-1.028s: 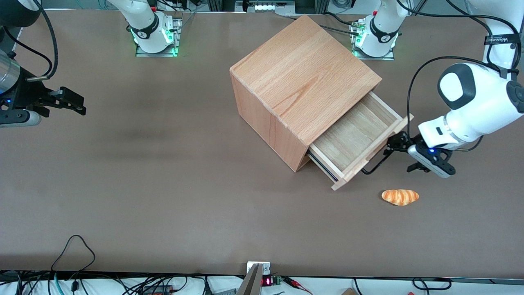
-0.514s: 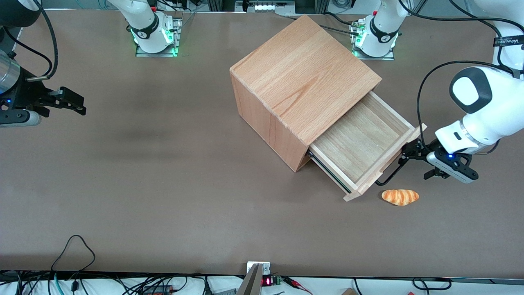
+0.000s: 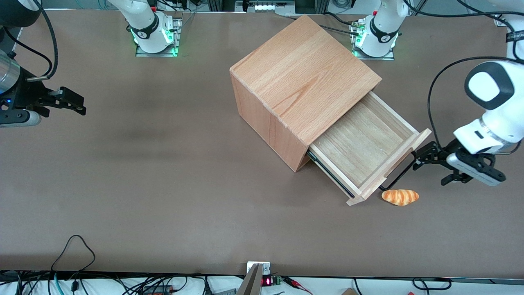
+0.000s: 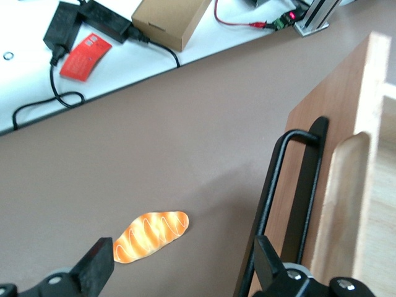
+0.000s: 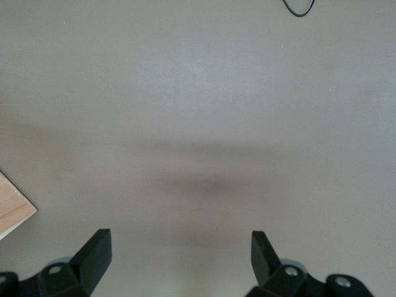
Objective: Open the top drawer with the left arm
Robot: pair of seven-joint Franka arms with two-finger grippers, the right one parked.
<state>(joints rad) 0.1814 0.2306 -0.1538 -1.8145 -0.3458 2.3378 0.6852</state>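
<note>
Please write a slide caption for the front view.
Open black hand at thin black wire handle of pulled-out beech-wood top drawer.

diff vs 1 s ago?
The drawer has slid farther out of the cabinet, toward the working arm's end. The tool moved the same way and has stayed open: its fingers are apart, one inside the handle, not clamping it. The bread and cabinet stayed put.

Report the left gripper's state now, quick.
Left gripper: open, one finger hooked inside the top drawer's wire handle, not clamping it.
</note>
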